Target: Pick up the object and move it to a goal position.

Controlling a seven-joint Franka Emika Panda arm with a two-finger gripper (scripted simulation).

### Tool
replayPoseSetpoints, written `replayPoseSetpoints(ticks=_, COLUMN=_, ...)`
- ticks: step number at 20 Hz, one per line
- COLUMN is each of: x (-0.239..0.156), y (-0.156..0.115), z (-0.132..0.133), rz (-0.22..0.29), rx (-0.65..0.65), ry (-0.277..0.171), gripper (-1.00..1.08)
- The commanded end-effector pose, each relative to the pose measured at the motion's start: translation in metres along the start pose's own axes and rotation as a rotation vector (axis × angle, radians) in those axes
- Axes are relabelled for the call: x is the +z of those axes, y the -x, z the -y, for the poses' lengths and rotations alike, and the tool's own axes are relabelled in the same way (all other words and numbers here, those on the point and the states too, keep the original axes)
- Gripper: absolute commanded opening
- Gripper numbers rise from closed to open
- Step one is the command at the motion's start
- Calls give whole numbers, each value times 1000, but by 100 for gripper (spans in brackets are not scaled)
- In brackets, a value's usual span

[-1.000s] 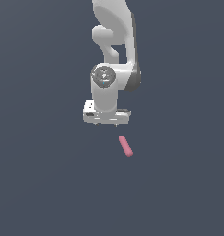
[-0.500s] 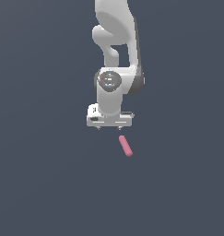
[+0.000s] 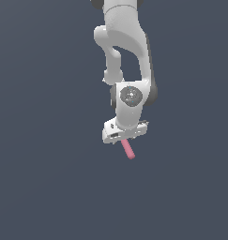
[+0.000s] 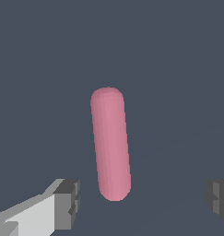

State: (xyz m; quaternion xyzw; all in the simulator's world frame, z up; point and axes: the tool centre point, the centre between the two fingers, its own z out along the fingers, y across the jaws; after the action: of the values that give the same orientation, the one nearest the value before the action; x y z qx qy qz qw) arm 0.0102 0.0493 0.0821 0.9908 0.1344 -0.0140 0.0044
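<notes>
The object is a small pink stick with rounded ends [image 3: 129, 150], lying on the dark grey floor. In the exterior view the white gripper [image 3: 125, 137] hangs right over it and covers its upper end. In the wrist view the stick [image 4: 110, 143] lies lengthwise between the two fingertips, one dark pad [image 4: 69, 203] on one side and the other [image 4: 218, 198] far off on the other side. The gripper [image 4: 143, 203] is open wide and touches nothing. The stick's near end sits level with the pads.
The white arm [image 3: 127, 56] rises above the gripper toward the top of the exterior view. The dark grey floor [image 3: 49, 178] is plain all around.
The arm has moved down and toward the stick, and the hand has turned. The gripper now overlaps the stick's upper end. The stick has not moved.
</notes>
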Motion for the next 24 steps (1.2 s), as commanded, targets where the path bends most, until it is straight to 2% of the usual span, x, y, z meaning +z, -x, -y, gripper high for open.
replayPoseSetpoints(ticks=1, x=7, y=-10, z=10, rz=-16, rx=-50, ry=-1, gripper=100)
replayPoseSetpoints(ticks=11, x=16, y=-16, z=19, rz=-26, rx=-89, ry=-4, gripper=100)
replayPoseSetpoints(ticks=24, x=63, y=-19, z=20, rz=-29, rx=-95, ry=-4, gripper=100)
